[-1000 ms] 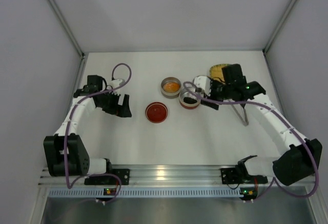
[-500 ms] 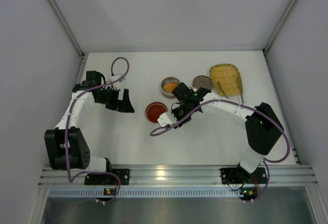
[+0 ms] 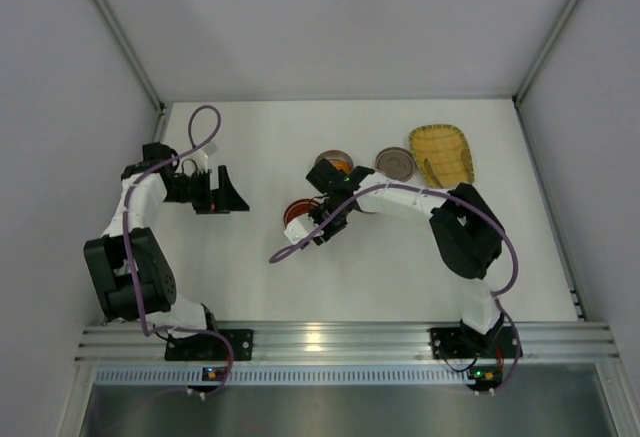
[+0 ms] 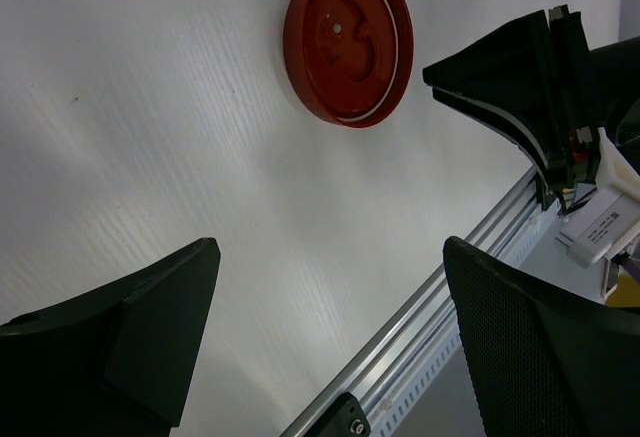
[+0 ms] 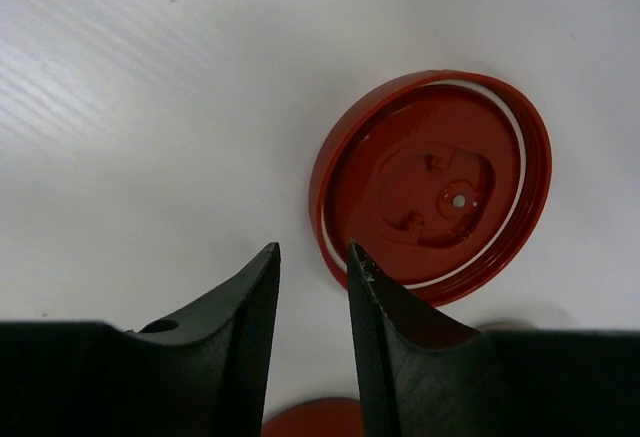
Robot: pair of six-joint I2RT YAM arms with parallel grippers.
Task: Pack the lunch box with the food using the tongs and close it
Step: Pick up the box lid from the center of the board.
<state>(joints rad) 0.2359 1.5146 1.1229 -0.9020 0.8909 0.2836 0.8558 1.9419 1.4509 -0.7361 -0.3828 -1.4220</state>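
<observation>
Hovering right gripper (image 5: 312, 249), jaws narrowly parted, empty, sits just beside round red plastic lid (image 5: 435, 187); left gripper (image 4: 330, 247) gapes farther off.

I see the red lid (image 5: 430, 187) lying flat, inner side up. The orange food (image 3: 338, 165) sits in an open tin (image 3: 335, 153) just beyond this lid.
</observation>
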